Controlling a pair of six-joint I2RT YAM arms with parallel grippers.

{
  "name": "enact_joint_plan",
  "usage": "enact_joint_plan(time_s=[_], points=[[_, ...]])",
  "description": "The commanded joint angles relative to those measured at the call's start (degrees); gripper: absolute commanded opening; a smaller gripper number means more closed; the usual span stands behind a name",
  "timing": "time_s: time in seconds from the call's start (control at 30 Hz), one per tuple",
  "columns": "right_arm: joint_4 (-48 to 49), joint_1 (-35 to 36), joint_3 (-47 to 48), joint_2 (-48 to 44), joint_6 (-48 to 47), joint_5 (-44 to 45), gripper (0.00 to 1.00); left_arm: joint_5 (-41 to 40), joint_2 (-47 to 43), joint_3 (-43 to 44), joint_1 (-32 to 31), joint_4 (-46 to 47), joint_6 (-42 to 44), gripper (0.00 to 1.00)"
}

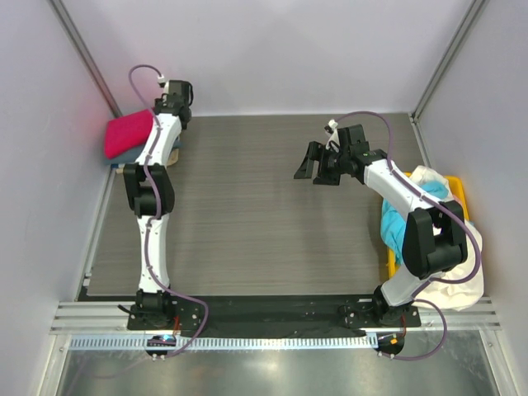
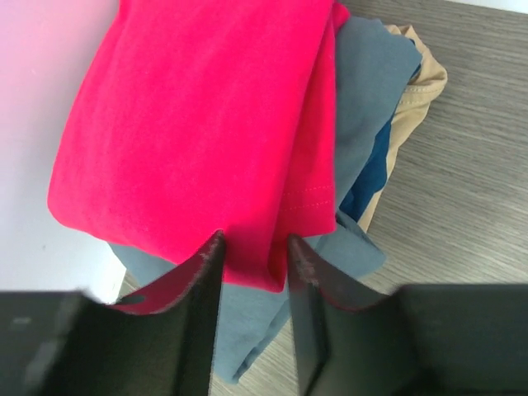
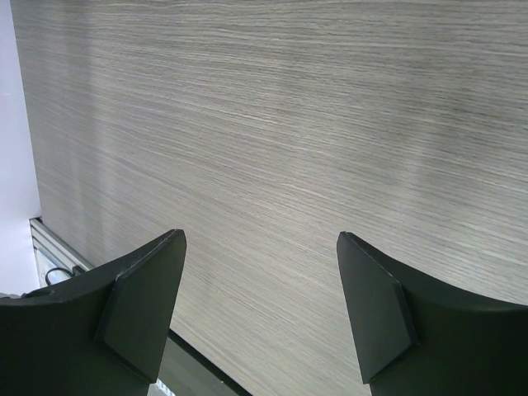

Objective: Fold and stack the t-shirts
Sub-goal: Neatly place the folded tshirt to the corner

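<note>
Found at the far-left corner of the grey wood-grain table [image 1: 247, 206]: a stack of folded shirts. Bright red-pink cloth t-shirt [image 2: 198, 124] on top, slate blue-grey and dark blue t-shirts [image 2: 371, 74] beneath, tan t-shirt [image 2: 425, 82] lowest, edges showing. Judged parked against the wall to leave the middle as folding ground.

Recorded the left gripper [image 2: 254, 243] directly over the near hem of the red-pink top layer. Jaws set narrowly apart, with cloth lying flat and unbunched in the gap. Judged not gripping, and most likely positioned for squaring the pile.

Logged the right gripper [image 3: 260, 247] mid-table above bare surface, jaws spread wide, holding nothing. Judged poised for a fresh pickup.

Noted at the far right a yellow plastic bin [image 1: 456, 186]. Cyan t-shirt [image 1: 396, 227] and cream-white t-shirt [image 1: 429, 175] heaped in it unfolded, spilling over the rim.

Assessed: four colours stacked, at least two shirts outstanding.
</note>
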Motion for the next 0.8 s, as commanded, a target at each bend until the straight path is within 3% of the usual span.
enact_joint_plan(time_s=[0.0,0.1,0.13,0.17,0.5,0.77], points=[[0.5,0.3,0.4,-2.5,-1.1,0.5,0.80,-1.7,-0.2,1.9,0.6,2.7,0.6,0.35],[0.5,0.3,0.5,-2.2,-1.1,0.6,0.80,-1.9,-0.5,1.7,0.8,2.8,0.7,0.17],[0.5,0.3,0.5,-2.2,-1.1,0.6,0.80,-2.0,-0.7,1.6,0.8,2.8,0.7,0.03],[0.5,0.3,0.5,-2.3,-1.1,0.6,0.80,-2.0,-1.0,1.3,0.8,2.8,0.9,0.00],[0.3,0.2,0.7,-3.4,-1.1,0.2,0.80,-3.4,-15.8,-14.1,0.8,5.6,3.4,0.00],[0.3,0.3,0.7,-4.2,-0.8,-1.0,0.80,-5.4,-23.8,-20.5,2.1,6.4,4.2,0.00]])
